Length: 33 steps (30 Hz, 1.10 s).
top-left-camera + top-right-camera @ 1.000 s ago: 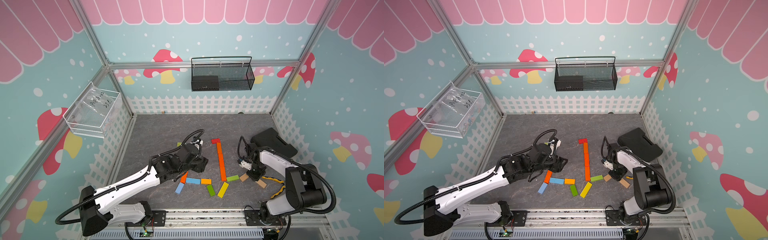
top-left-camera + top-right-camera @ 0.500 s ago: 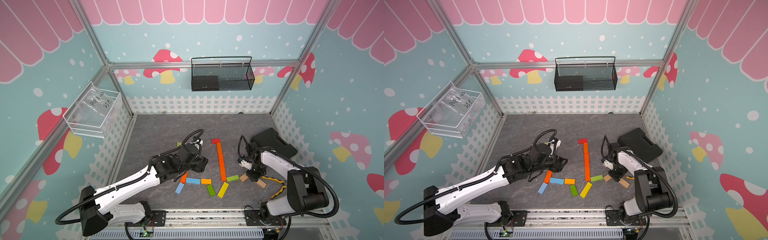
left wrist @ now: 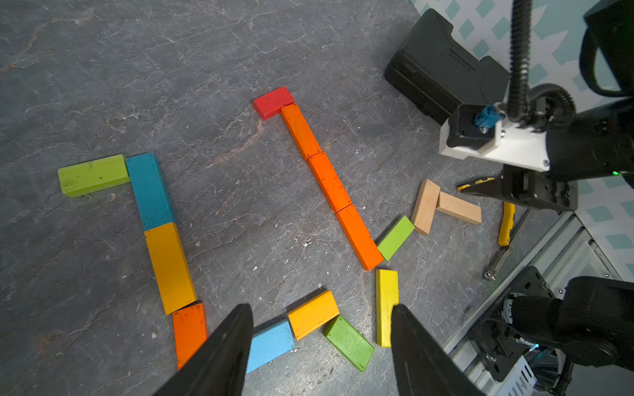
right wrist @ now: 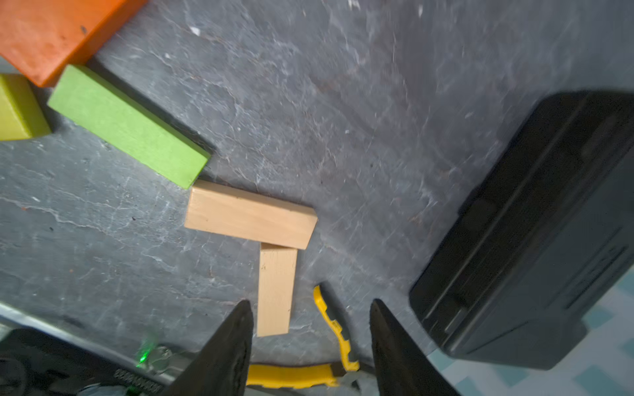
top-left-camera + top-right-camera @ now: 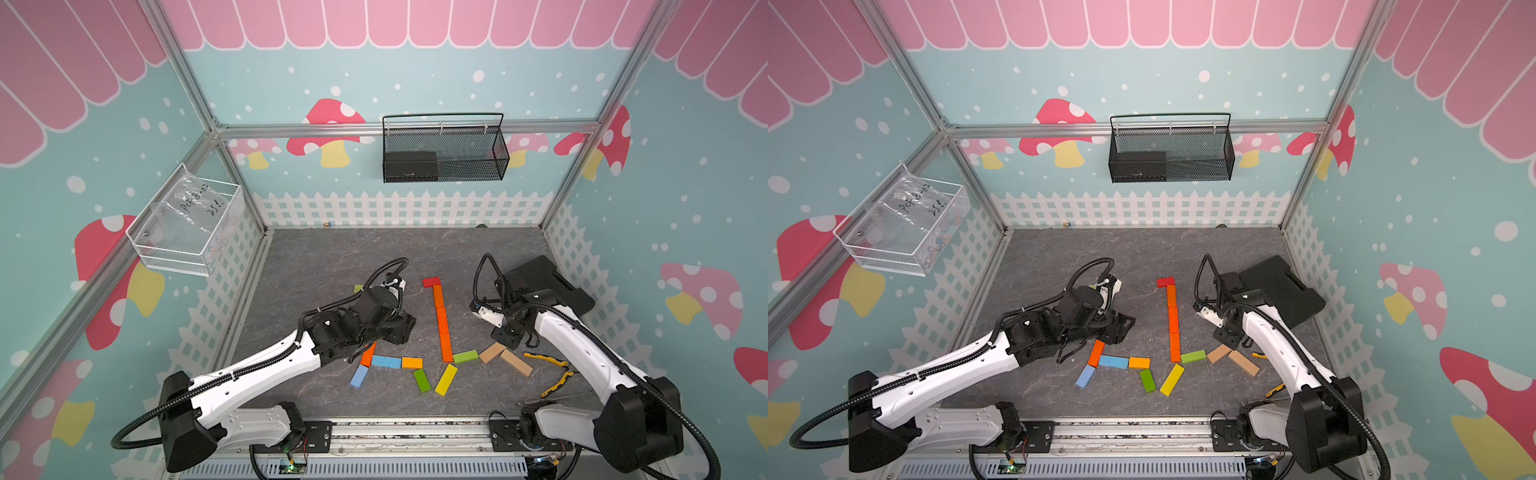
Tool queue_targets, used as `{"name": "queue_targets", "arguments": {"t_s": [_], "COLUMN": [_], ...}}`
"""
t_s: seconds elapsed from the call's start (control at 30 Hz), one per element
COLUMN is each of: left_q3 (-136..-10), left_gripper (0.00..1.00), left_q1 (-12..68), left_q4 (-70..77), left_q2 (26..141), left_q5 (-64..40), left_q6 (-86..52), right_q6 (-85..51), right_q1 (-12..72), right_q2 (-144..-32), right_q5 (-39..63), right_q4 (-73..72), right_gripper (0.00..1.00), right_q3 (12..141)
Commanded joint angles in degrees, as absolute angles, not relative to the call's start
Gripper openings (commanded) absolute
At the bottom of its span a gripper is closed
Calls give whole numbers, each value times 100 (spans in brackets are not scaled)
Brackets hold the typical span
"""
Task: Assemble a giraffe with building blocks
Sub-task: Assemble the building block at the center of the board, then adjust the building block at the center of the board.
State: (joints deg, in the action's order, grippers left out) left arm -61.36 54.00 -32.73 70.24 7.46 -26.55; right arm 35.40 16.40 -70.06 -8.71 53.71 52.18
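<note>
Right wrist — pliers [image 4: 291,375] half behind right gripper [image 4: 310,302]

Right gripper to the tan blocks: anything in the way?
Nothing visible. The right gripper, jaws open and empty, has a clear line to the nearer tan block, which touches the second tan block. The yellow-handled pliers lie right beside it, partly between the jaws, so a descent might snag them.

R gripper [image 4: 310,303] over grey mat [image 4: 343,103], jaws apart, nothing btwn. Tan block [image 4: 276,291] butts end-on vs long side of 2nd tan block [image 4: 250,219]. Green block [image 4: 127,127] corner abt touching the 2nd; orange block [image 4: 51,34] & yellow block [image 4: 17,109] beside green. Pliers [image 4: 295,375] near fingertips. Case [image 4: 531,223] apart, blurry.
</note>
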Motion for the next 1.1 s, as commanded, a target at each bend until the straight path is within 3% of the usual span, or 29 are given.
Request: {"name": "queue_targets", "arguments": {"t_s": [0.0, 0.2, 0.47, 1.07], "left_q3": [-6183, -6273, -6306, -6257], "left_gripper": [67, 67, 66, 66], "left_q1": [5348, 5344, 5292, 5247], "left_q4": [-3322, -3403, -3411, -3357], "left_q2": [7114, 7266, 7429, 7429], "left_q5": [703, 686, 599, 491], "left_q6": [-2597, -2577, -2584, -2593], "right_q6": [4805, 6005, 6231, 6301], "right_q1": [1856, 1881, 1956, 2162], "right_q2": [-6684, -6255, -6441, -6290], "right_q5": [-1095, -826, -422, -285], "right_q4": [4854, 3979, 3478, 4059], "right_gripper": [58, 59, 58, 58], "right_q3": [4820, 4314, 3850, 3474]}}
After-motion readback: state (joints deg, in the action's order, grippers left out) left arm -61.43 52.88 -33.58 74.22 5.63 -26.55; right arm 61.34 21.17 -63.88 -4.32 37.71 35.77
